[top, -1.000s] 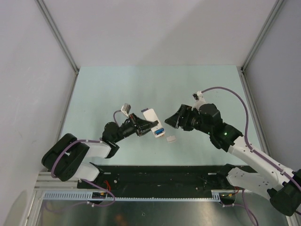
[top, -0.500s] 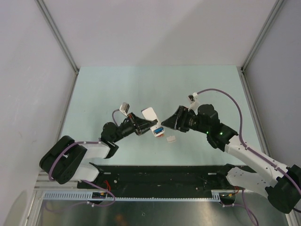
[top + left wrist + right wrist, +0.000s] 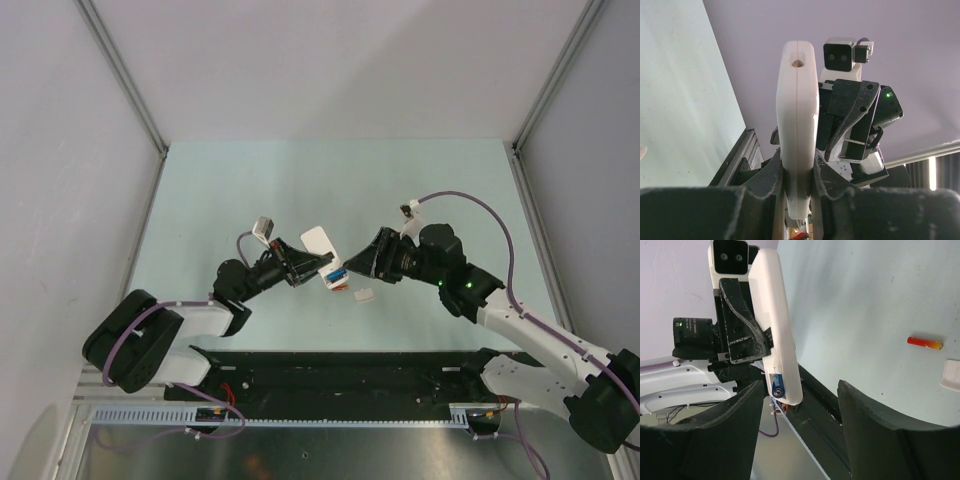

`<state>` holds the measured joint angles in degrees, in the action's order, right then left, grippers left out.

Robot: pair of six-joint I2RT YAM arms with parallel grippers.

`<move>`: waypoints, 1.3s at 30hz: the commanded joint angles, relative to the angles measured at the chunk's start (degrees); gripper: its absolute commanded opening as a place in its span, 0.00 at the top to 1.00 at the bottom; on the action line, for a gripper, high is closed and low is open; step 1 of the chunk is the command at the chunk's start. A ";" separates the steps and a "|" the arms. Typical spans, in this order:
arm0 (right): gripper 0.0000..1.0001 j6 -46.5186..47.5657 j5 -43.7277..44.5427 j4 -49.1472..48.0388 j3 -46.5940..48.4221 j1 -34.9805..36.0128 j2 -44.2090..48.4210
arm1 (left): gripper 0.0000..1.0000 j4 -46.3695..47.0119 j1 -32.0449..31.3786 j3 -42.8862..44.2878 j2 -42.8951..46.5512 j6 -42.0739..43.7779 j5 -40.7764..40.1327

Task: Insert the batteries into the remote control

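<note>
My left gripper [image 3: 308, 267] is shut on the remote control [image 3: 322, 255] and holds it above the table, white back facing up. In the left wrist view the remote [image 3: 797, 115] stands edge-on between the jaws of the left gripper [image 3: 799, 176]. A blue battery [image 3: 777, 384] sits in the open compartment at the remote's [image 3: 776, 330] lower end. My right gripper [image 3: 352, 263] is open and empty, its fingertips [image 3: 747, 405] level with that end, not touching it. An orange-red battery [image 3: 925, 342] lies on the table.
A small white cover piece [image 3: 365, 295] lies on the pale green table [image 3: 330, 190] below the two grippers; it shows at the right edge of the right wrist view [image 3: 952, 375]. The black base rail [image 3: 350, 370] runs along the near edge.
The right gripper has moved left, close up to the remote, and its jaws have narrowed a little. The left gripper has tilted the remote slightly while keeping hold.
</note>
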<state>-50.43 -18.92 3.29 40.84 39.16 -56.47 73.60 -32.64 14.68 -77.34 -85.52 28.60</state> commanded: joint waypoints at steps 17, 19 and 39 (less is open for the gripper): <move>0.35 0.43 0.63 -2.76 -0.50 2.41 -2.15 | 1.00 9.10 0.48 0.53 1.67 0.00 -0.74; 0.35 0.34 0.55 -2.76 -0.50 2.42 -2.33 | 1.00 9.10 0.47 0.53 1.67 0.00 -0.65; 0.32 1.74 0.29 1.90 -0.32 -1.28 1.89 | 1.00 9.10 0.74 0.35 1.31 0.17 -1.35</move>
<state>-50.22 -18.65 3.70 40.36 38.02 -54.33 73.63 -32.36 14.68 -76.99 -85.52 28.14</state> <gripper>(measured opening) 0.687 0.224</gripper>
